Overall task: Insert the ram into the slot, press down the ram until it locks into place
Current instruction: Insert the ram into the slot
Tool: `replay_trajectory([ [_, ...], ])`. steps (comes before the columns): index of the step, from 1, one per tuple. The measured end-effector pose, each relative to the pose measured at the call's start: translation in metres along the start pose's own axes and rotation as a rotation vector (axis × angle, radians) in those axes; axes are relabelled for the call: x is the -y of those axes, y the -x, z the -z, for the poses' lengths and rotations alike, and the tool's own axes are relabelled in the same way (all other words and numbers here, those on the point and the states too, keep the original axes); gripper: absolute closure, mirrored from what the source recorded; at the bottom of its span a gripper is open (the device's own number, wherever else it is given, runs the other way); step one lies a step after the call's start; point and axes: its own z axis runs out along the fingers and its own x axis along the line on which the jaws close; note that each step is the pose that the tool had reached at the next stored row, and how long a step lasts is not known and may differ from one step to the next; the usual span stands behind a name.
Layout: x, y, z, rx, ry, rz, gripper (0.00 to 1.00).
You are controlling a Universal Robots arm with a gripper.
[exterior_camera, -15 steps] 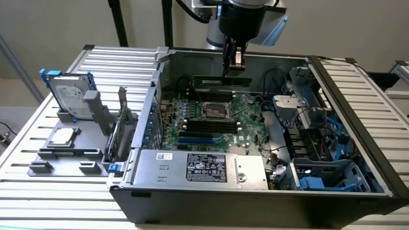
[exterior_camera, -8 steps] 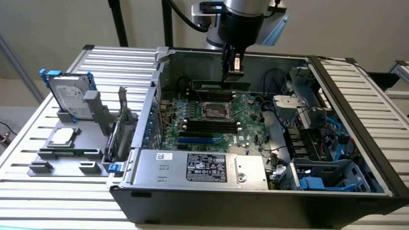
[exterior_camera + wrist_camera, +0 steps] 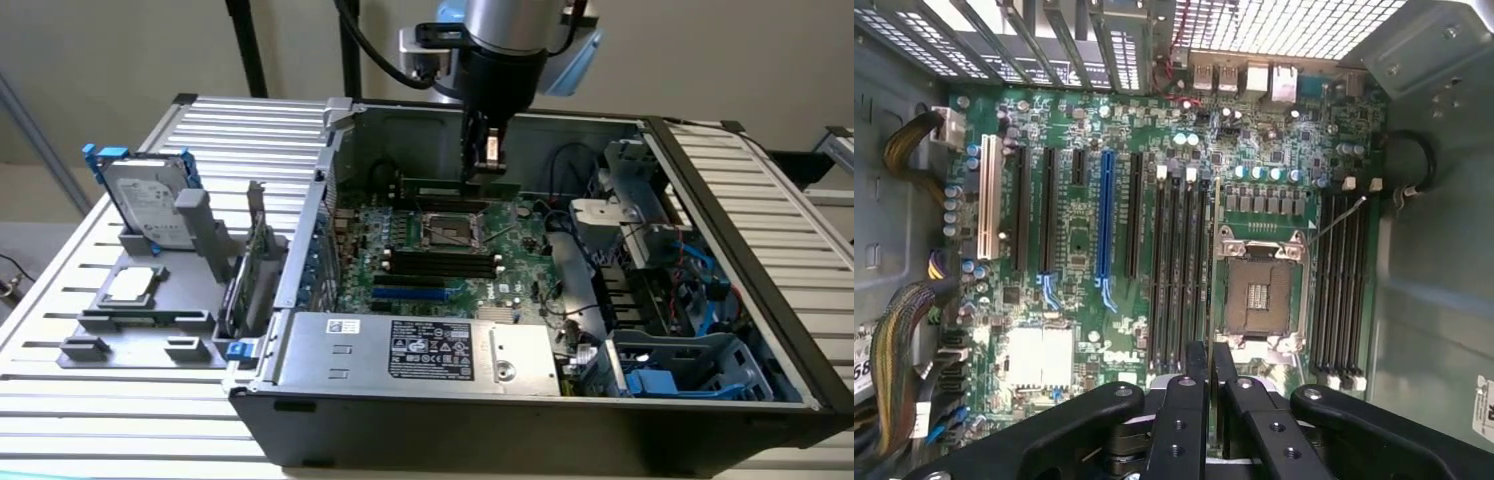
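In your wrist view the gripper (image 3: 1209,350) has its fingers (image 3: 1196,365) almost together, with only a slit between them. Anything held there is edge-on and hard to make out. Beyond lie the black slots (image 3: 1182,260) beside the socket (image 3: 1257,295). The exterior view, upper centre, shows the ram (image 3: 434,187) level, pinched by its top edge above the board.

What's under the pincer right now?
Under the pincer lies the motherboard: a bank of four black memory slots beside the bare CPU socket. The pincer covers one end of those slots and the board around it, so the latches there cannot be seen.
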Motion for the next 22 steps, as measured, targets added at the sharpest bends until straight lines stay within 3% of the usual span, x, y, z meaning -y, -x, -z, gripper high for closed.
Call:
replay_trajectory([
  [13,0.0009,-0.006,-0.0225,0.0003,0.0058,0.0,0.87],
  [22,0.0012,-0.01,-0.0333,-0.0019,0.0142,-0.001,0.87],
])
